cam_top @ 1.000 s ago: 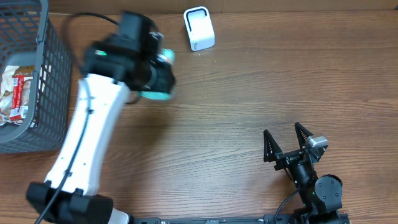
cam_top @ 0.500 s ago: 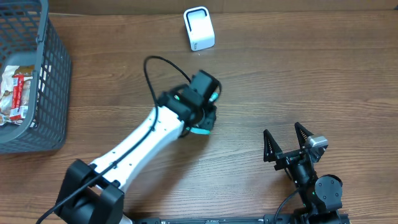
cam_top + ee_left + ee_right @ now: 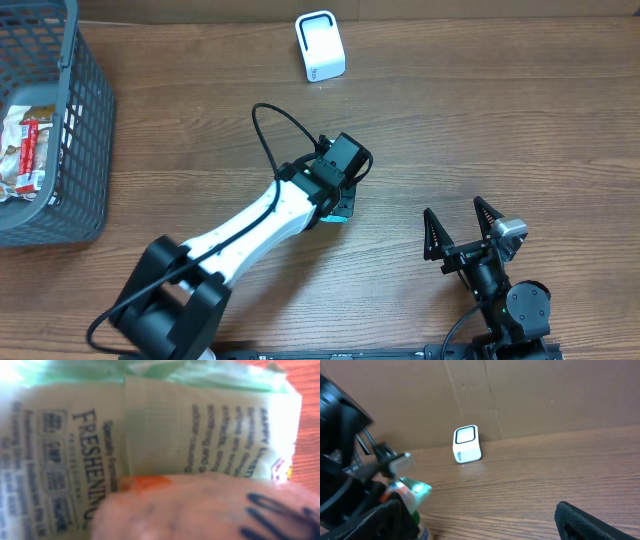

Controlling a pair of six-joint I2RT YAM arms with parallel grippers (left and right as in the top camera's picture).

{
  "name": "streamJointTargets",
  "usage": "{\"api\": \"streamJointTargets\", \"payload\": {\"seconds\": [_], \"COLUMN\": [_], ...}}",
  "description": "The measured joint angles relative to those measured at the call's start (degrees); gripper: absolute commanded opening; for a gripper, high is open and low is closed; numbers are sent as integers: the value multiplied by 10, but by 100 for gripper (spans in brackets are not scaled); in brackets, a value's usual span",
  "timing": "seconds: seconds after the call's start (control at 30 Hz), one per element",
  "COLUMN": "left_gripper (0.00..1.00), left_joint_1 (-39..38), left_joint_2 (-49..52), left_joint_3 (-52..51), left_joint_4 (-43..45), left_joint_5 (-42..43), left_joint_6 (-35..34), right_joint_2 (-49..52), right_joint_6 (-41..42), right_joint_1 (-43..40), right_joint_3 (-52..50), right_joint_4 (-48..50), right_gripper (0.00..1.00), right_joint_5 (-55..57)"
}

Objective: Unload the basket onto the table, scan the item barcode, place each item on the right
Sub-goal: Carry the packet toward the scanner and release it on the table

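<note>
One green packet is sitting clamped in the left gripper mid-table — one white scanner is standing well apart. The right gripper is gaping wide.

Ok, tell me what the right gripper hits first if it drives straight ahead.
Nothing near: the right gripper, fingers open, points across the table. The white scanner sits slightly left of its line, so it likely meets the brown back wall first; depth is unclear.

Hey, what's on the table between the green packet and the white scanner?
Nothing. Only bare table lies between the packet and the scanner, as the overhead view shows.
</note>
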Motion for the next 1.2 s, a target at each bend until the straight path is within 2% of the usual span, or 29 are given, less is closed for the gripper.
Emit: {"api": "streamJointTargets", "payload": {"seconds": [0.07, 0.13, 0.2, 0.23, 0.3, 0.33, 0.5, 0.73, 0.93, 1.07, 1.2], "left_gripper": [45, 60, 81, 83, 97, 100, 100, 100, 100, 100, 100], "left_joint_1": [0, 0, 0, 0, 0, 0, 0, 0, 9, 44, 124], "left_joint_2": [2, 3, 6, 8, 12, 12, 12, 11, 0, -1, -2], "left_joint_3": [1, 1, 1, 1, 1, 2, 28, 121, 216, 310, 431], "left_joint_4": [7, 12, 21, 22, 20, 14, -33, -92, -177, -258, -322], "left_joint_5": [-1, -3, -2, -3, -3, -1, 0, 0, -1, -19, -59], "left_joint_6": [-2, -2, -3, -2, -3, -6, -2, 8, 59, 99, 147], "right_joint_2": [0, 0, 0, 0, 0, 0, 0, 0, 0, 0, 0], "right_joint_6": [0, 0, 0, 0, 0, 0, 0, 0, 0, 0, 0], "right_joint_1": [0, 0, 0, 0, 0, 0, 0, 0, 0, 0, 0], "right_joint_3": [0, 0, 0, 0, 0, 0, 0, 0, 0, 0, 0], "right_joint_4": [0, 0, 0, 0, 0, 0, 0, 0, 0, 0, 0], "right_gripper": [100, 100, 100, 100, 100, 100, 100, 100, 100, 100, 100], "right_joint_5": [0, 0, 0, 0, 0, 0, 0, 0, 0, 0, 0]}}
